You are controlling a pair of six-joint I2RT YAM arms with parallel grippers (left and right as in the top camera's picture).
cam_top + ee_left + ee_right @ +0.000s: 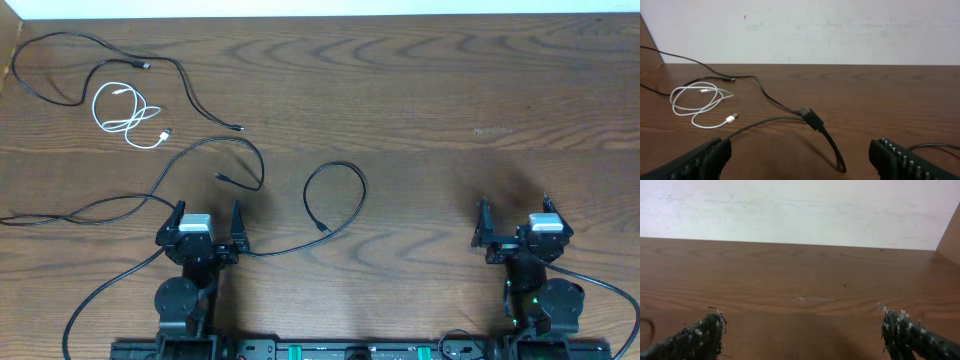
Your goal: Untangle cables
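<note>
The wooden table (450, 100) carries everything. The left end effector (208, 210) and right end effector (514, 205) sit near its front edge, jaws spread wide, holding nothing. Black cables (335, 168) sprawl over the left half, and the small coiled white cable (125, 112) lies toward the far-left corner, inside one black cable's curve

You have one white cable (125, 118) on the surface, near the far left corner. One black cable (183, 75) lies beside it. A black run (205, 143) from the left edge and a black loop (340, 164) toward the near edge both reach the left gripper (208, 205). Whether they are one cable or two cannot be told. Four black plug ends show. Two grippers, counting the right gripper (514, 200), two fingers each.
</note>
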